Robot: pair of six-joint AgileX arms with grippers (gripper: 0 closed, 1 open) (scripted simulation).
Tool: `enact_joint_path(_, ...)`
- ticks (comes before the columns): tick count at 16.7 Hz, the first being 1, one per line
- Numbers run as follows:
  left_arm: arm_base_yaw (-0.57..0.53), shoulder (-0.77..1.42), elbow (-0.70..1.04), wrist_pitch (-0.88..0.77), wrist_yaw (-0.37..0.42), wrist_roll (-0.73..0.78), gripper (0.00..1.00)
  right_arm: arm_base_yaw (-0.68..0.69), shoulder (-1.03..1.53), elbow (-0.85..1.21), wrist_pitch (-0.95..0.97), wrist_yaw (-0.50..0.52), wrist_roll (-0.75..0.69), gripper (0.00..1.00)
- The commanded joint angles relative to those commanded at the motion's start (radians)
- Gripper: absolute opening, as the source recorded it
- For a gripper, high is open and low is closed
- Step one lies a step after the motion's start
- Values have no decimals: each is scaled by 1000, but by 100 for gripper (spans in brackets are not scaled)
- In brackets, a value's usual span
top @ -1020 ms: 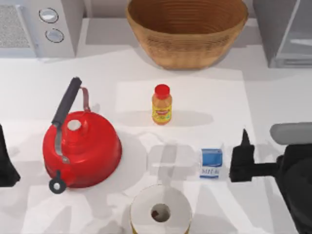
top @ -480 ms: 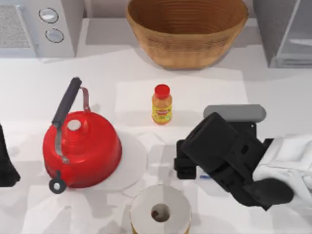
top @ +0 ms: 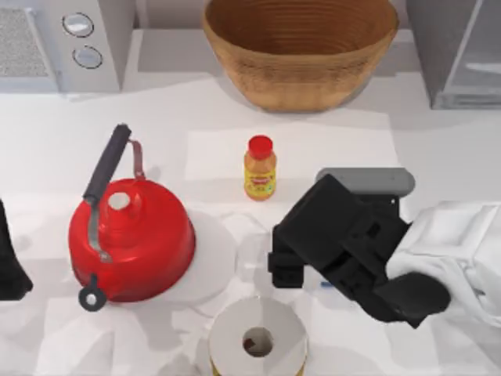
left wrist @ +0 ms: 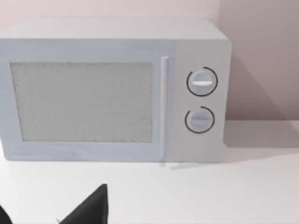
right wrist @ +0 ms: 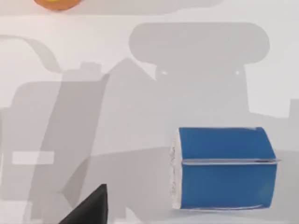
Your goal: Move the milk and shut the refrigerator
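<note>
1. Hovering over the milk (right wrist: 223,168), the right gripper (top: 288,265) sits at the table's (top: 438,149) near right; finger spread cannot be told.
2. Right wrist view: blue carton top, ridge running crosswise, standing upright.
3. Left arm (top: 9,258) parked at the near left edge.
4. Refrigerator (top: 458,51) stands far right.

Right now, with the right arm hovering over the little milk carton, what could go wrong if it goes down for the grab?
1. In the right wrist view the small blue-and-white milk carton sits off to one side rather than centred, so the right pincer might clip its edge and tip it.
2. The white paper roll and the orange juice bottle with red cap stand close by; a wide sweep towards the grey metallic refrigerator could knock them.
</note>
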Motion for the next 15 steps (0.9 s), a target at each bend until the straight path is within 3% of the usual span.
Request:
enact_joint_path(6,0,0,0,0,0,0,100,-55,103,-17,149,-25,-58,100)
enact_joint_path(11,0,0,0,0,0,0,100,-61,115,-18,163,-28,-64,100)
enact_joint_path(15,0,0,0,0,0,0,100,-61,115,-18,163,-28,-64,70)
